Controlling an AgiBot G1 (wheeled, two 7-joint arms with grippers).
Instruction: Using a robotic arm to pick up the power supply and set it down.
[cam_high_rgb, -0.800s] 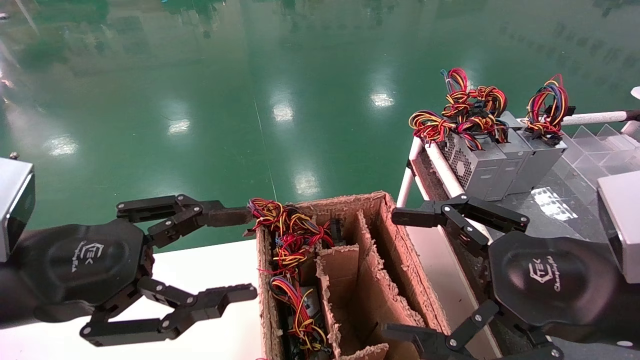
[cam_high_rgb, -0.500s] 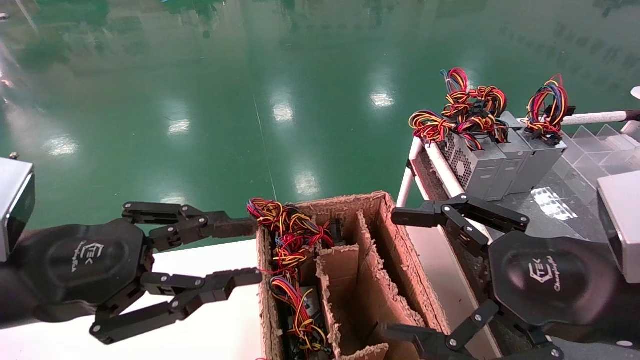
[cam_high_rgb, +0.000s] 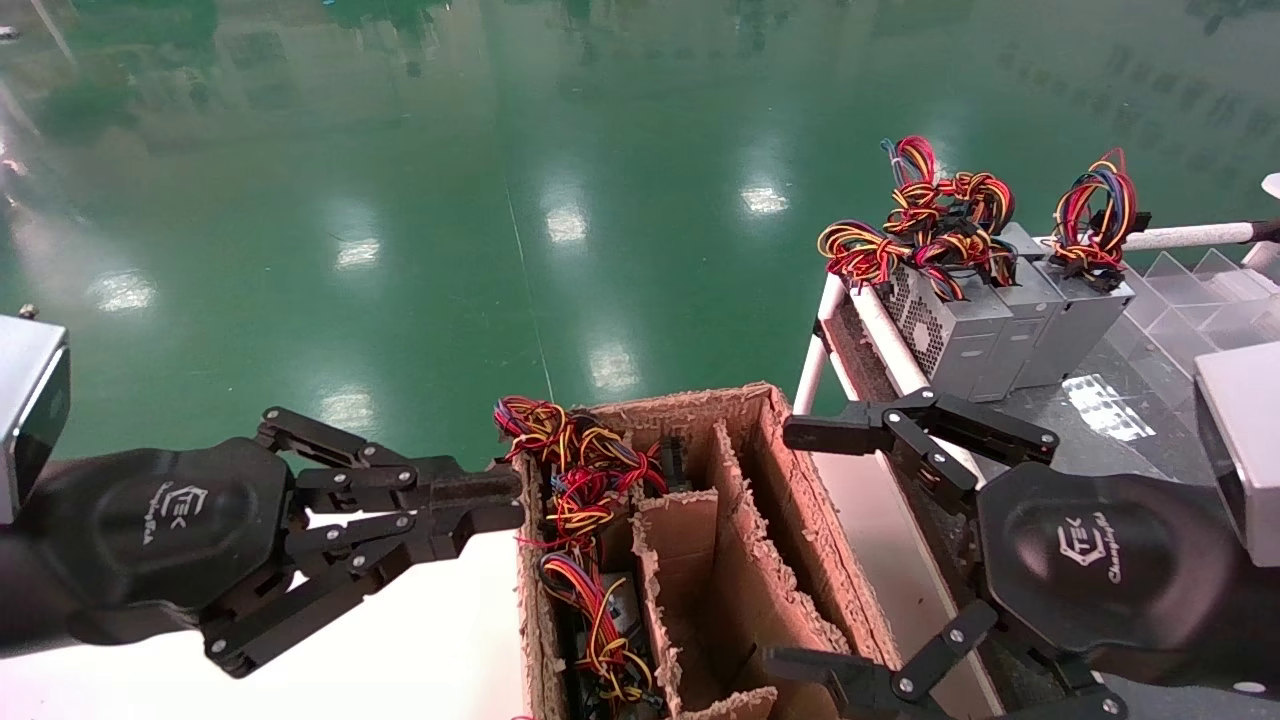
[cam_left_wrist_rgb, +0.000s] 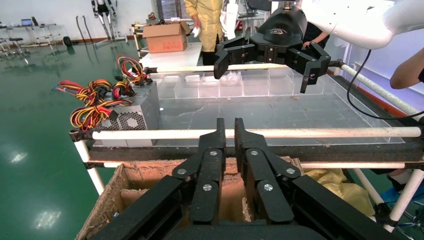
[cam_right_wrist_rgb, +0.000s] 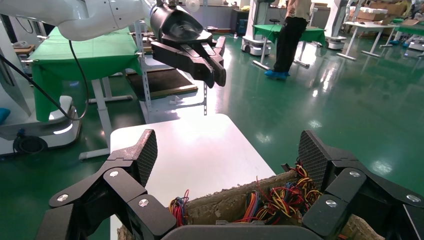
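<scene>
The power supply lies in the left compartment of a torn cardboard box (cam_high_rgb: 760, 420); only its loose red and yellow wire bundle (cam_high_rgb: 580, 480) shows clearly, spilling over the box's far left corner (cam_right_wrist_rgb: 280, 200). Its metal body is partly hidden below. My left gripper (cam_high_rgb: 505, 500) is level with the box's left wall, fingers shut with nothing between them (cam_left_wrist_rgb: 229, 125). My right gripper (cam_high_rgb: 790, 550) hangs open over the box's right side, and its pads (cam_right_wrist_rgb: 147, 155) are spread wide with nothing between them.
Three grey power supply boxes (cam_high_rgb: 1000, 320) with knotted wire coils stand on a clear tray (cam_high_rgb: 1130, 400) of a white-pipe rack (cam_high_rgb: 880, 330) at the right. A white table (cam_high_rgb: 400, 640) lies left of the box. Cardboard dividers (cam_high_rgb: 690, 560) split the box. Green floor lies beyond.
My left gripper's fingers have closed from wide open to shut beside the box's left wall. The right gripper and the wires have not moved.
</scene>
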